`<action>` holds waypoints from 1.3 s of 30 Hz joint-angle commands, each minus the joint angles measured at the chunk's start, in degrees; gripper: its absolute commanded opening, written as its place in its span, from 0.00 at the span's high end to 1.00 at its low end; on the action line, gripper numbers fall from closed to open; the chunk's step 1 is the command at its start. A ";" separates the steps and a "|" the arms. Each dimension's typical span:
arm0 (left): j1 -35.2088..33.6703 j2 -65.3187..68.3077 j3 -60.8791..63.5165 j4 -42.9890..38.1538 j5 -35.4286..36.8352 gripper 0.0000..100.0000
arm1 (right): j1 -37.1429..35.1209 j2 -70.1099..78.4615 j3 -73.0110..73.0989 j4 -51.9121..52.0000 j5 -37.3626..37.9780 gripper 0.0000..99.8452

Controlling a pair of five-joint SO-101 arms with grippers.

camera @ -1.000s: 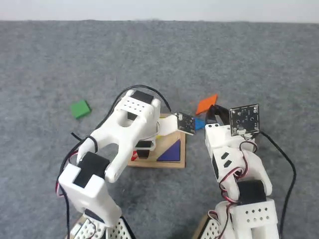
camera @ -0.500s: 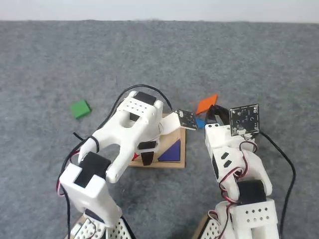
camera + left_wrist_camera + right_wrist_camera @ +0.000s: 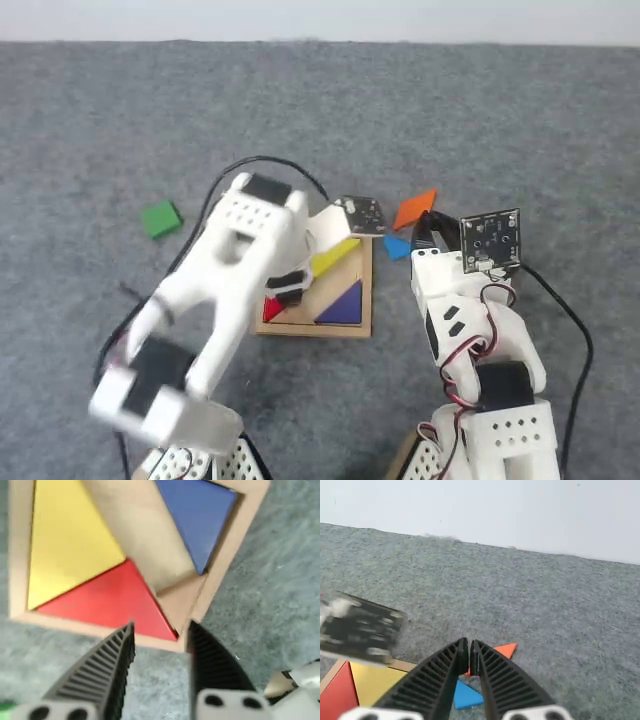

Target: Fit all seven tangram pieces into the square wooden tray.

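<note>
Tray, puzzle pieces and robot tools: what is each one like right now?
tray: partly filled, bare wood showing.
yellow triangle: in the tray.
red triangle: in the tray.
dark blue triangle: in the tray.
orange piece: outside the tray.
light blue piece: outside the tray.
green square: outside the tray.
left tool: open, empty.
right tool: shut, empty.

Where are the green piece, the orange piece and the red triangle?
green piece (image 3: 160,218), high view, middle of its top face.
orange piece (image 3: 414,208), high view, middle of its top face.
red triangle (image 3: 112,599), left wrist view, middle of its face.
</note>
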 commanded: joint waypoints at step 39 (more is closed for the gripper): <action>-37.98 -70.33 60.18 -48.35 40.44 0.99 | -34.59 70.20 -31.74 7.43 14.77 0.99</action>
